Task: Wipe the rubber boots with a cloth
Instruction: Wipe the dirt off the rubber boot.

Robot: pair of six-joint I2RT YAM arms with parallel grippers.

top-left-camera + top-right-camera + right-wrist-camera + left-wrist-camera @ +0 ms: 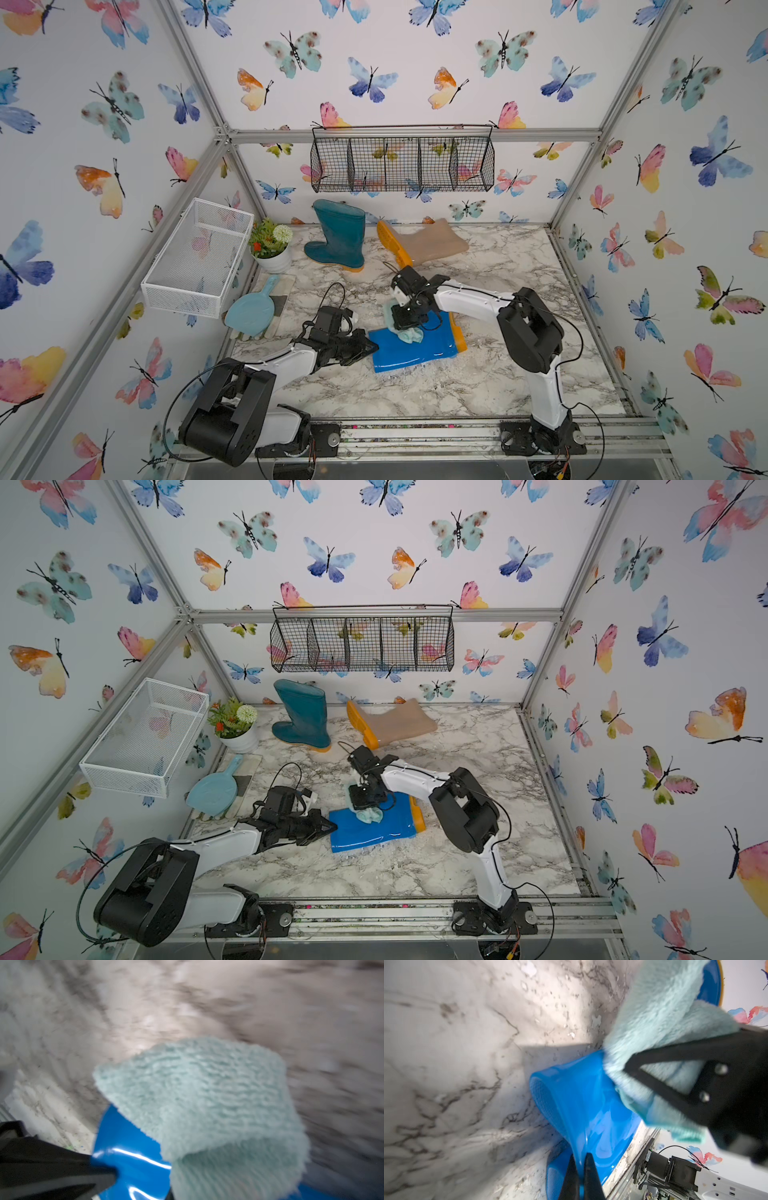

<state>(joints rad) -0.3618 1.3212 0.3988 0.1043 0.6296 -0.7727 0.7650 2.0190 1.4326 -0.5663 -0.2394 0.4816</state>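
Note:
The bright blue boot [419, 351] [374, 829] lies on its side mid-table, orange sole to the right. My left gripper [371, 347] [580, 1157] is shut on the rim of its shaft [577, 1093]. My right gripper [405, 327] [363, 806] points down, shut on the fuzzy aqua cloth [411, 334] [654, 1028] [207, 1095], which rests on the blue boot's upper side; the cloth hides its fingertips in the right wrist view. The dark teal boot [338, 237] stands upright at the back. The beige boot [434, 245] lies on its side beside it.
A white mesh basket [195, 257] hangs on the left wall and a black wire basket [403, 162] on the back wall. A potted plant [272, 249] and a light blue scoop [251, 309] sit at the left. White crumbs [478, 349] lie around the blue boot.

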